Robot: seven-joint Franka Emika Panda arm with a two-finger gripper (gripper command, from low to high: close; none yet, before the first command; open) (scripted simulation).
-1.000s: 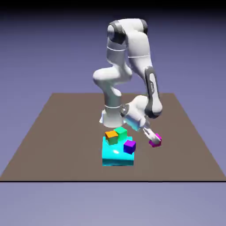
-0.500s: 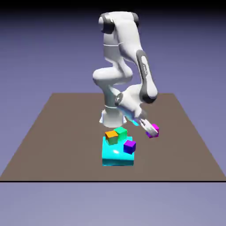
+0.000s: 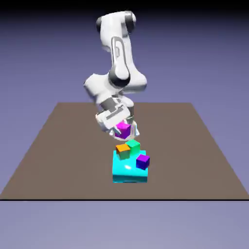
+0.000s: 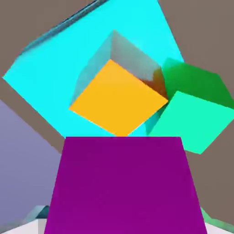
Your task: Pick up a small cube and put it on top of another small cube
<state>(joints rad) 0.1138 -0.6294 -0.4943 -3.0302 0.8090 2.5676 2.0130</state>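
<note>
above orange cube (image 3: 122, 151): claw (image 3: 123, 130) clamped on magenta cube (image 3: 124, 129), clear air gap; green cube (image 3: 133, 145) adjacent.

Flat-rendered blocks under a glossy white arm

The arm (image 3: 119, 58) looks like smooth glossy plastic with dark grey joints. Below it, the large cyan block (image 3: 129, 170) carries a soft sheen on top; on it, the orange cube (image 4: 118, 98) and green cube (image 4: 192, 112) look matt and textureless, as does the brown table (image 3: 58, 146).

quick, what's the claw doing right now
Claw: shut on the pink cube, held above the orange cube.
</note>
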